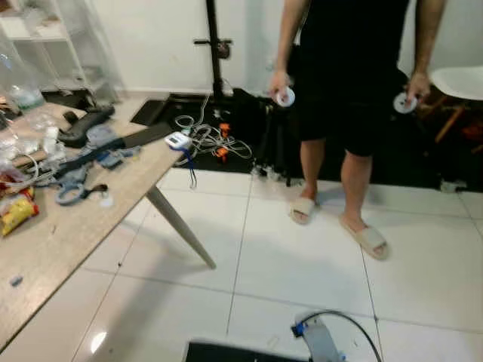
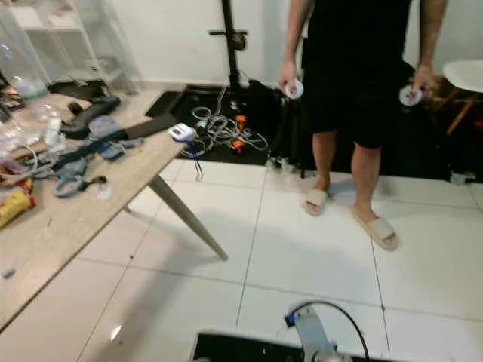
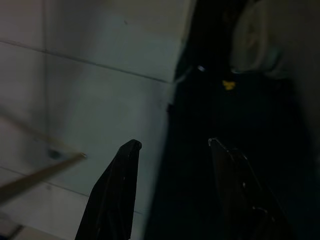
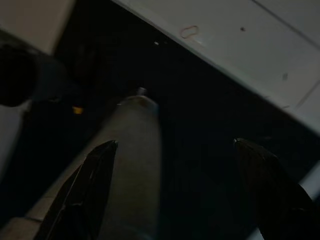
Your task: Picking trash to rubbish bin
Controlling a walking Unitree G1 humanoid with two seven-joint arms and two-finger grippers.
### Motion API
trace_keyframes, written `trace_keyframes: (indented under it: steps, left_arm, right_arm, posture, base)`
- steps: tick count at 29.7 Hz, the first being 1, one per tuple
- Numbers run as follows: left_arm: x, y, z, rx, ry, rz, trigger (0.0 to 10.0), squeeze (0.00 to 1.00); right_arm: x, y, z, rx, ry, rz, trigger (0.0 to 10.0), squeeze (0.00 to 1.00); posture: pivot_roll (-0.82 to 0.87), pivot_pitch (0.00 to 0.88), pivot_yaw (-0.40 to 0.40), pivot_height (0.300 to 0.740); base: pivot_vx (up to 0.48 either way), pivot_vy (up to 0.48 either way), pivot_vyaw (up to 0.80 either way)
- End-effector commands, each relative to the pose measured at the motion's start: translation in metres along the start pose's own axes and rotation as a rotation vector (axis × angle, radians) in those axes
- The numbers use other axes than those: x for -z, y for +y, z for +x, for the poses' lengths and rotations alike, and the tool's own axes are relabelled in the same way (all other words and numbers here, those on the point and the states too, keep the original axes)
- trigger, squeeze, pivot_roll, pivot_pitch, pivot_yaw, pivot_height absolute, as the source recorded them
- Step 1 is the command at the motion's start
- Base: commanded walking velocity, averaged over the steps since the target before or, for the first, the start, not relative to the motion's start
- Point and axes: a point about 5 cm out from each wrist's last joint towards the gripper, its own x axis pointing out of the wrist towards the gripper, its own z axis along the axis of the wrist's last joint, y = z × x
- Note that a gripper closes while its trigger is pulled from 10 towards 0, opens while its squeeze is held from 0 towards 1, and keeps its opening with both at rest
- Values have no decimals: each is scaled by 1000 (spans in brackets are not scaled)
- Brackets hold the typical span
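A yellow and red snack wrapper (image 1: 16,213) lies on the wooden table (image 1: 68,241) at my left, among clear plastic wrappers (image 1: 23,143). In the dim left wrist view my left gripper (image 3: 172,145) hangs open over white floor tiles, nothing between its fingers. In the dark right wrist view my right gripper (image 4: 175,145) is open too, with a grey leg of my own body behind its fingers (image 4: 90,170). No rubbish bin can be made out.
A person in black with sandals (image 1: 355,113) stands ahead on the white tiles, a white controller in each hand. Cables (image 1: 211,139) and a black stand (image 1: 215,45) lie beyond the table's corner. A white chair (image 1: 460,83) is at far right. The table's slanted leg (image 1: 181,226) juts out.
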Motion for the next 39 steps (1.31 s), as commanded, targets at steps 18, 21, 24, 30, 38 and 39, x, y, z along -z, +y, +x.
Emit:
trace_keyframes:
  steps: [18,21,24,30,38,39]
  left_arm:
    - [5,3,-1,-7,21,31,10000,0]
    - [4,5,-1,-17,18,30,10000,0]
    - [3,8,-1,-36,6,18,10000,0]
    - [-5,20,-1,-72,-31,-39,10000,0]
    - [-11,25,-1,-78,-49,-27,10000,0]
    - [-12,24,-1,-73,-53,-23,10000,0]
  right_arm:
    - [-4,3,1,-11,-7,-17,10000,0]
    - [-5,3,1,-7,-14,-11,10000,0]
    - [-8,-4,0,36,-31,20,10000,0]
    - [-18,-45,-10,272,-72,126,10000,0]
    - [-41,-143,-57,730,-205,366,10000,0]
    - [-49,-158,-68,791,-252,402,10000,0]
  posture:
    - [84,39,11,740]
    - [82,36,14,740]
    - [82,36,14,740]
    - [82,33,14,740]
    - [58,30,18,740]
    - [58,30,18,740]
  base:
    - [0,0,786]
    - [0,0,781]
    - [0,0,781]
    - [0,0,781]
    - [0,0,770]
    - [0,0,769]
